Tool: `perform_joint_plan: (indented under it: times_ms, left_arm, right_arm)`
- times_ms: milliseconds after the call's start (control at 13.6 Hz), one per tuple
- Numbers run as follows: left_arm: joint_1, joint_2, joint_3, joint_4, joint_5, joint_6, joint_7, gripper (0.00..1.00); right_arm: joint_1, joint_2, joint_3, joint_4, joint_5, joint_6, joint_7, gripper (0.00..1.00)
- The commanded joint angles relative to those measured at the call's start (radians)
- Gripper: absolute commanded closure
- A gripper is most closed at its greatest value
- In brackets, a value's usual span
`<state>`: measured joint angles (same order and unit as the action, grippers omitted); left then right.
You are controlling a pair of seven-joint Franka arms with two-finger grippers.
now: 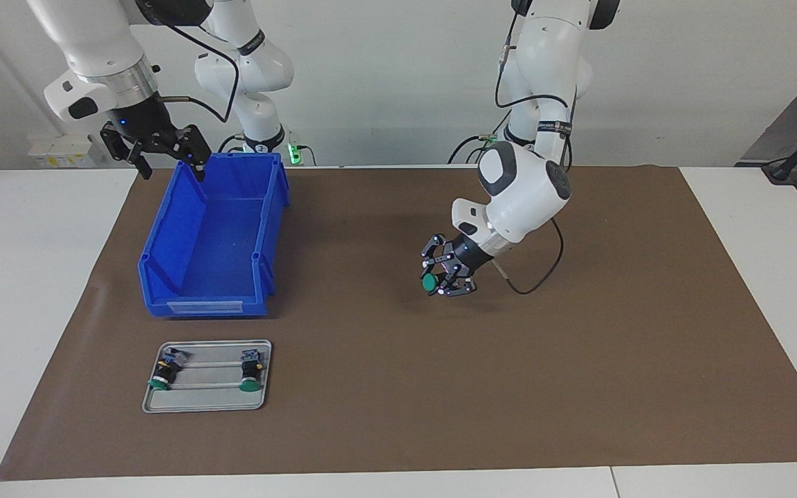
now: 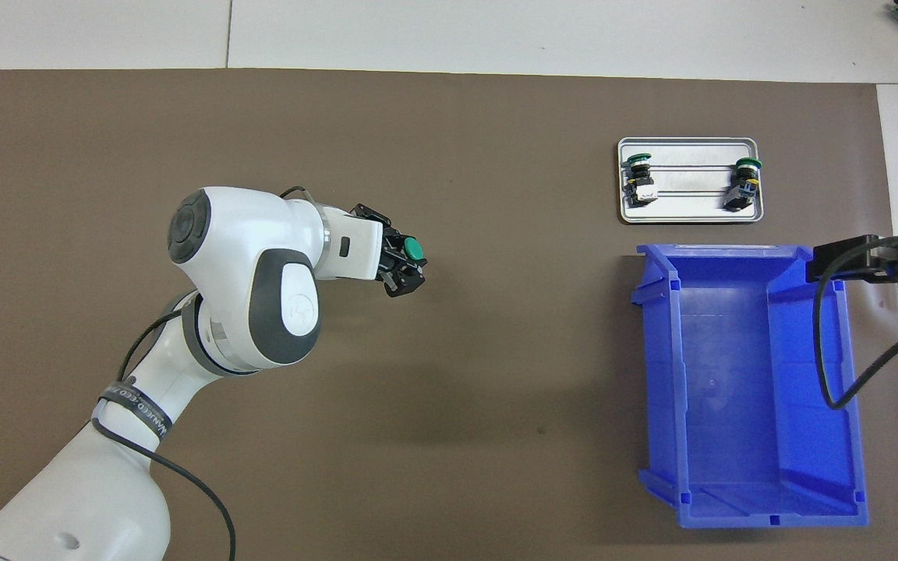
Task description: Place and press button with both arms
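Overhead view shows the right gripper (image 2: 846,269) waiting over the blue bin (image 2: 741,499), at its corner toward the right arm's end; its fingers look spread in the facing view. Over the middle of the brown mat (image 2: 496,389), the left gripper (image 2: 404,267) pinches the button (image 2: 415,249), green cap pointing outward and tilted. Farthest out, two spare buttons (image 2: 639,178) lie on the metal tray (image 2: 691,214). The button is held clear of the mat. Set it down upright, cap clear, and steady the body before pressing.
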<state>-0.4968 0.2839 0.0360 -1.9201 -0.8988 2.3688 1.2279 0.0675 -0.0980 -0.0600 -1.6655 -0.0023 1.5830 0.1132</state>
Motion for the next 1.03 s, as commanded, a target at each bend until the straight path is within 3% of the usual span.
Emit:
perform_joint_plan:
  times_ms: [0,295,590,959]
  left_arm:
    - [0.093,-0.08,-0.008,-0.095,-0.124,-0.097,0.187,1.0]
    - [0.246,-0.137,-0.005,-0.183,-0.219,-0.255,0.393,1.0]
    - [0.316,-0.183,-0.001,-0.279,-0.219,-0.304,0.495,1.0]
    - [0.379,-0.221,-0.001,-0.362,-0.224,-0.322,0.584,1.0]
  right_arm:
    - [-0.006,-0.023,-0.001,-0.022,0.015,0.0,-0.018,0.0]
    - [-0.005,-0.022,-0.029,-0.022,0.015,0.0,-0.017,0.0]
    - [0.0,-0.022,-0.034,-0.022,0.013,-0.001,-0.017,0.0]
    - [0.055,-0.022,-0.095,-0.022,0.002,0.0,-0.018,0.0]
